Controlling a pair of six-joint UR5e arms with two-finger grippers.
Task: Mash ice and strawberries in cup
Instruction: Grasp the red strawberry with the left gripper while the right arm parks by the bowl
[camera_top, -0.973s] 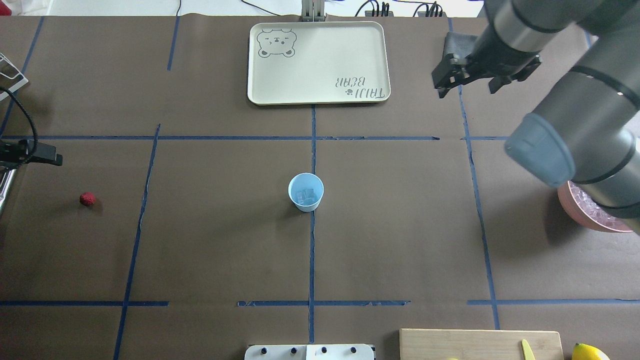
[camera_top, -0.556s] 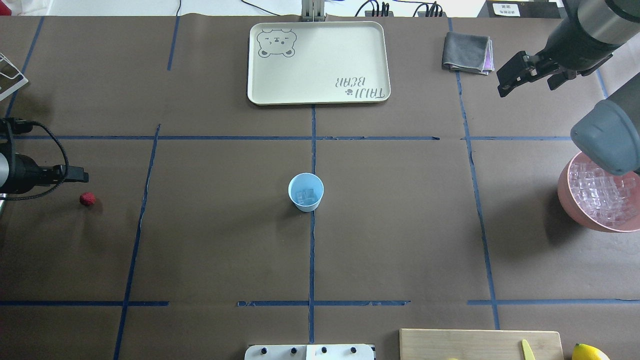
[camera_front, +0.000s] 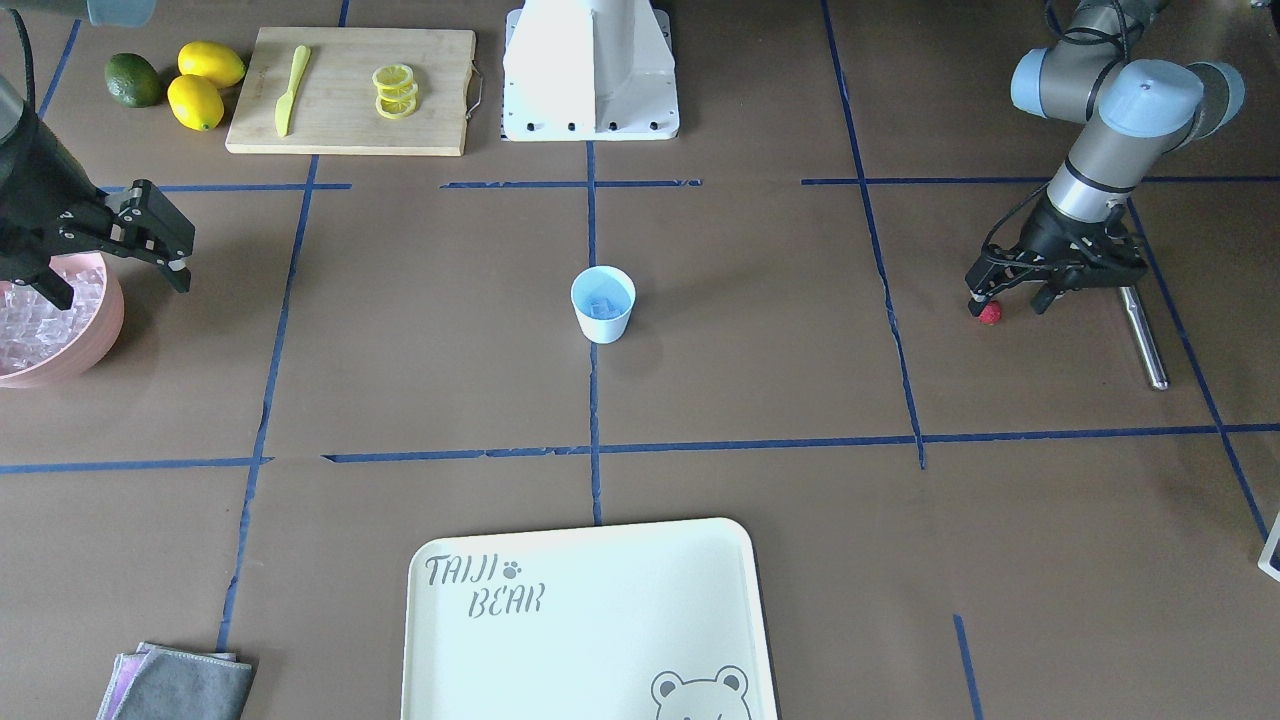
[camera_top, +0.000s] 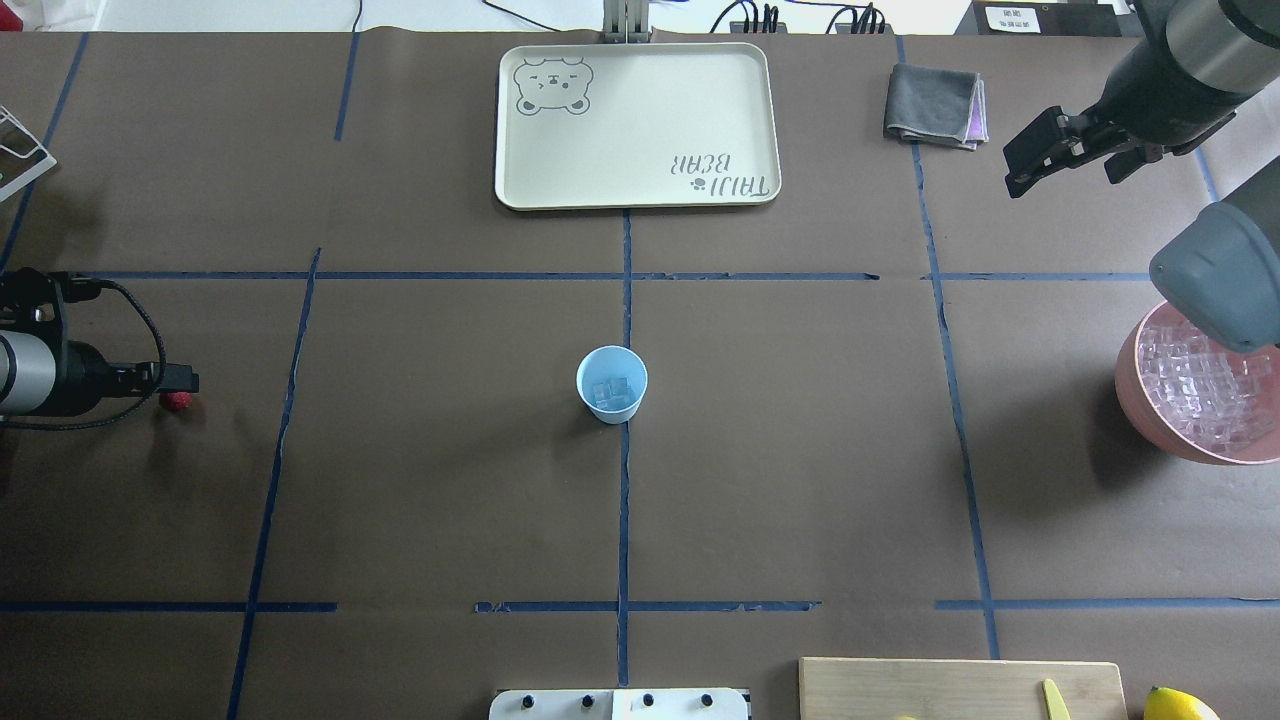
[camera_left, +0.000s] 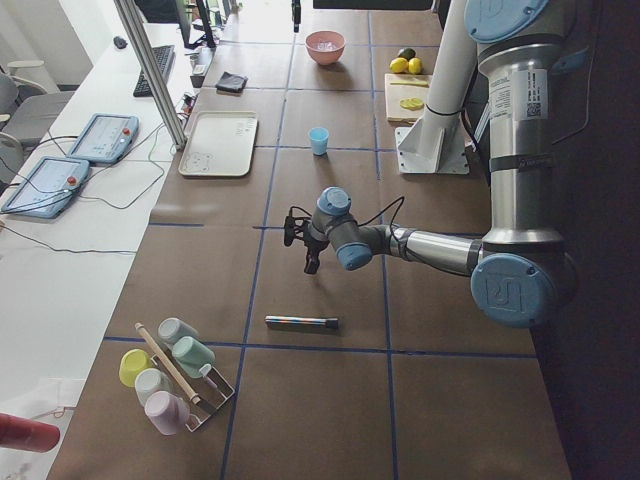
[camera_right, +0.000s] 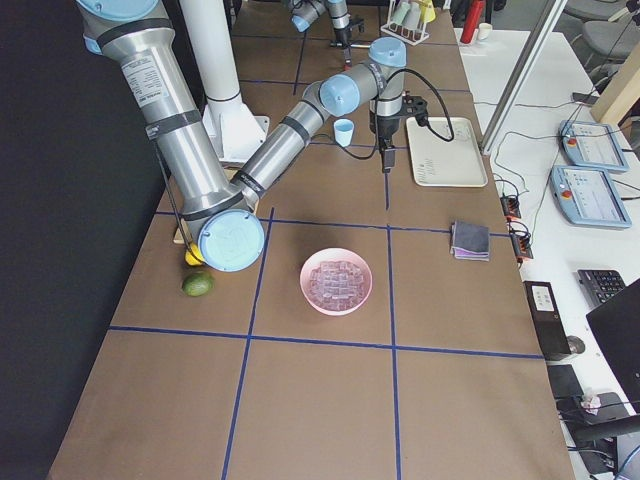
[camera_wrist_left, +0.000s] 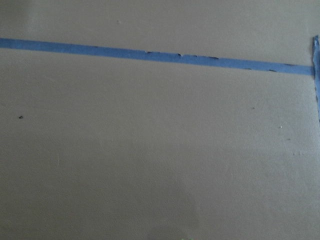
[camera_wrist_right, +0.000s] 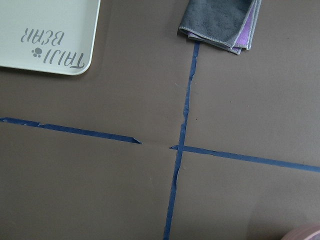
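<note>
Ice (camera_top: 612, 390) already sits in the cup (camera_front: 603, 318), so fetching the strawberry (camera_front: 989, 314) looks to be the step in hand. It lies on the bench (camera_front: 760, 400) well apart from the cup, just beside the left fingers (camera_front: 982, 280), which are spread and empty. Next they should centre, lower and close. The right fingers (camera_front: 170, 250), on the cup's far side, are spread and empty.

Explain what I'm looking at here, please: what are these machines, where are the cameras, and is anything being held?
Two robot arms share one table; each ends in two-finger jaws. One picture looks down from behind the robot, one faces it, two look along the table, two ride the wrists. The left arm has open jaws low by the strawberry, not closed on it. The right arm hangs with open, empty jaws. The blue cup mid-table holds ice; a pink bowl, tray, cloth, cutting board and lemons lie around.
</note>
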